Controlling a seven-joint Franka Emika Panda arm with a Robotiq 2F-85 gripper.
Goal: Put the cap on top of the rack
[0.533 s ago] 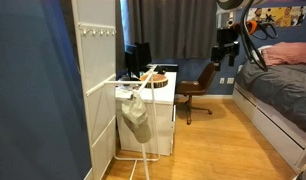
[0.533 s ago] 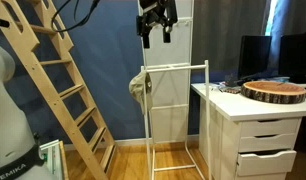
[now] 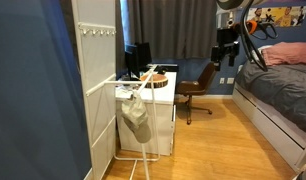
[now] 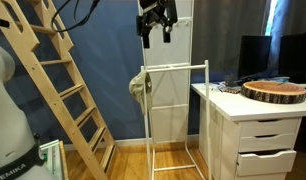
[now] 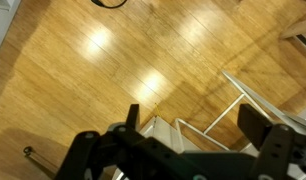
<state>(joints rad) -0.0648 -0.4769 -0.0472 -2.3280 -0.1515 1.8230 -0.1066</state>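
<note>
Step in hand, by my reading: approach, with the grasp not yet made. The pincer (image 4: 156, 38) is released and empty, high above the rack (image 4: 179, 66). The cap (image 4: 140, 90) hangs off the rack's left end, below the top rail. Next move calls for descent onto the cap. Drawers (image 4: 263, 130) at right are shut but for the third one down, slightly open, contents hidden.

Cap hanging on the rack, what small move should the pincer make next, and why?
Probably lower the pincer toward the cap. In an exterior view the pincer hangs high above the white rack, and the wrist view shows it open and empty. The cap dangles from the rack's end, below the top rail, not yet grasped.
</note>
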